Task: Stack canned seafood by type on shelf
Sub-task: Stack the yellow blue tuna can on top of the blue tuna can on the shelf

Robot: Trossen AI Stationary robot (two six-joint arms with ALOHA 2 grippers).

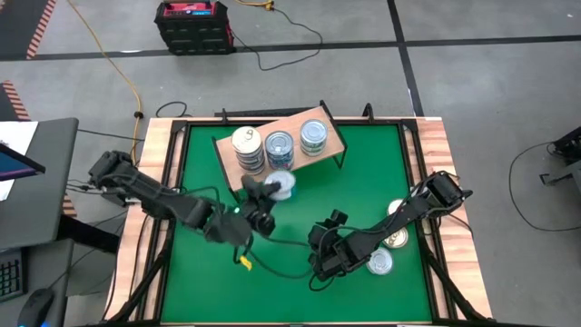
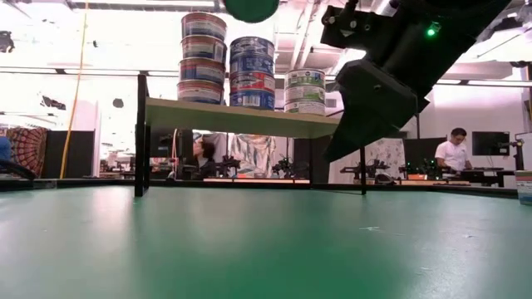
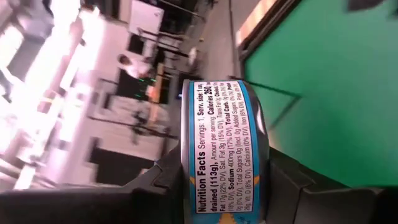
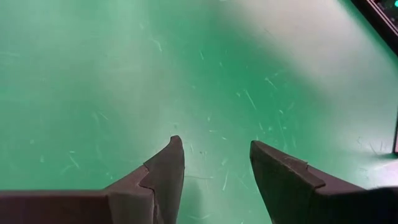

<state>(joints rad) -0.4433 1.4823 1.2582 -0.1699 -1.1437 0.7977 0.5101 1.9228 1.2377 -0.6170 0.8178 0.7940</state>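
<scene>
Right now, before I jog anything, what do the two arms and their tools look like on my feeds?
Both arms are dark, matte black jointed links with black cables trailing over the green table top. The left tool shows a small green light and a yellow tag near the wrist. The right tool ends in two black, wedge-shaped tapering fingers with flat inner faces.

Blue-labelled can (image 3: 227, 149); light-wood shelf (image 1: 327, 143); green table (image 1: 363, 182).

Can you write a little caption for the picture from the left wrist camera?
The left gripper holds a blue-labelled can by its sides, nutrition facts showing, above the green table.
</scene>
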